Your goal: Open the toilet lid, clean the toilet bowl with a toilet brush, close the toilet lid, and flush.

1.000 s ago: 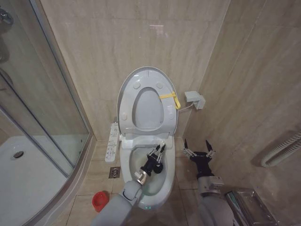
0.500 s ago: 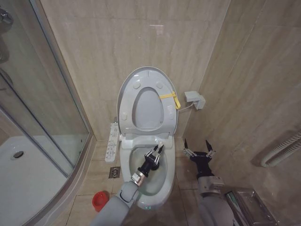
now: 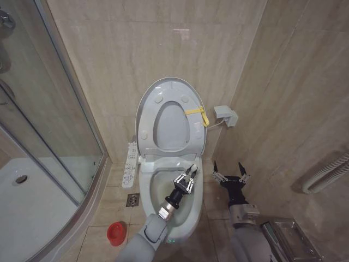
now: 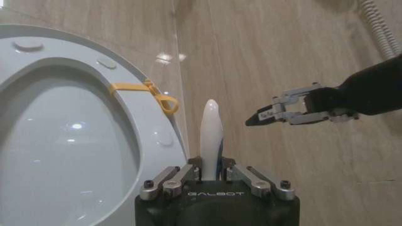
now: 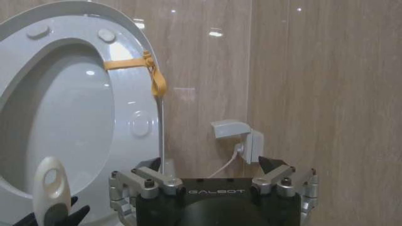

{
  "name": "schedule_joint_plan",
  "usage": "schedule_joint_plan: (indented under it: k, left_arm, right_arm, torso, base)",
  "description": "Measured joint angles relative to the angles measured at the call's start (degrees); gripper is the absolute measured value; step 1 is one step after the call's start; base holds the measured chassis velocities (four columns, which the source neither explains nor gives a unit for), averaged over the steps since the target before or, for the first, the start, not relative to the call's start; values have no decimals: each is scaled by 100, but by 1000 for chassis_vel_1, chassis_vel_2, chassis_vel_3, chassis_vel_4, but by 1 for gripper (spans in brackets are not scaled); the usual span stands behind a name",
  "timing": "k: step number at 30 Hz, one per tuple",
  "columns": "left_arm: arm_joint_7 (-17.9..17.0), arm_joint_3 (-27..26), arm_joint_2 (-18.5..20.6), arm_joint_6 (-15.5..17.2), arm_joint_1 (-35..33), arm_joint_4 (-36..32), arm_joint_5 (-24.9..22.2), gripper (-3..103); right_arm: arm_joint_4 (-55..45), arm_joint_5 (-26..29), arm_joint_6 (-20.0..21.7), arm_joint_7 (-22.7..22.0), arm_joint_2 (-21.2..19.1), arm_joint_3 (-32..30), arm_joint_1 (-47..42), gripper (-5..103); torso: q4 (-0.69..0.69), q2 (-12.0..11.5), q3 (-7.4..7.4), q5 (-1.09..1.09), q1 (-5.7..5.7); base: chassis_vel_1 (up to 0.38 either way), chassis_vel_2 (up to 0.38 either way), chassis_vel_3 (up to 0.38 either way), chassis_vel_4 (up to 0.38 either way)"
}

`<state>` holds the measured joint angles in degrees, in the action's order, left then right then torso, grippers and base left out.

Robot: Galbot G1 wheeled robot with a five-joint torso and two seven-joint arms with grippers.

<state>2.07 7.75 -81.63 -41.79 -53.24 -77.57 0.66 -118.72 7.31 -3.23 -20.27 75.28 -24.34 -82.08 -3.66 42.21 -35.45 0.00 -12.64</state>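
The one toilet brush (image 4: pixel 210 136) stands upright in the left gripper (image 3: pixel 188 176), its white handle clamped between the fingers and its rounded tip poking up above them; the head of the brush is hidden below the gripper. This gripper hangs over the right side of the toilet bowl (image 3: pixel 158 188), the single white bowl set against the far wall. Above the bowl the toilet lid (image 3: pixel 170 85) is raised and leans back on the wall, with the seat ring (image 3: pixel 195 134) folded up against it. A yellow strap (image 3: pixel 196 113) crosses the right side of that ring, and several round bumpers show on the raised lid and ring. The right gripper (image 3: pixel 229 173) waits just to the right of the bowl, over the floor, its two fingers spread apart and holding nothing. One long white button panel (image 3: pixel 130 165) is fixed to the seat at the left of the bowl. A small red holder (image 3: pixel 115 233) sits nearer, on the left floor tiles. A white socket box (image 3: pixel 226 115) hangs on the right wall.
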Motion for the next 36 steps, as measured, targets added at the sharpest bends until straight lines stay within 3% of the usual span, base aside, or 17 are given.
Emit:
schedule_joint_plan:
  k: [5,8,9,12,15,28,33,36]
  left_arm:
    - [105,42,10,-48,122,302,-303,19]
    - [199,134,24,94,325,601,-878,19]
    - [199,134,24,94,325,601,-878,19]
    - [303,357,55,318,492,754,-1572,19]
    - [365,488,61,400,573,875,-1833,19]
    - [602,487,170,247,843,1166,-1727,19]
    - [728,521,38,53,1029,1507,-1593,19]
    - [851,617,-107,-26,1125,1715,-1785,19]
  right_arm:
    - [0,0,0,0,0,0,0,100]
    - [0,0,0,0,0,0,0,100]
    - [0,0,0,0,0,0,0,100]
    - [0,0,0,0,0,0,0,100]
    - [0,0,0,0,0,0,0,100]
    - [0,0,0,0,0,0,0,100]
    - [0,0,0,0,0,0,0,100]
    - [0,0,0,0,0,0,0,100]
  torso:
    - [0,0,0,0,0]
    - [1,0,0,0,0]
    - [1,0,0,0,0]
    - [0,0,0,0,0]
    - [0,0,0,0,0]
    - [0,0,0,-1,0]
    - [-1,0,0,0,0]
    - [-1,0,0,0,0]
  base:
    - [0,0,0,0]
    - [0,0,0,0]
    - [0,0,0,0]
    - [0,0,0,0]
    - [0,0,0,0]
    - [0,0,0,0]
    - [0,0,0,0]
    - [0,0,0,0]
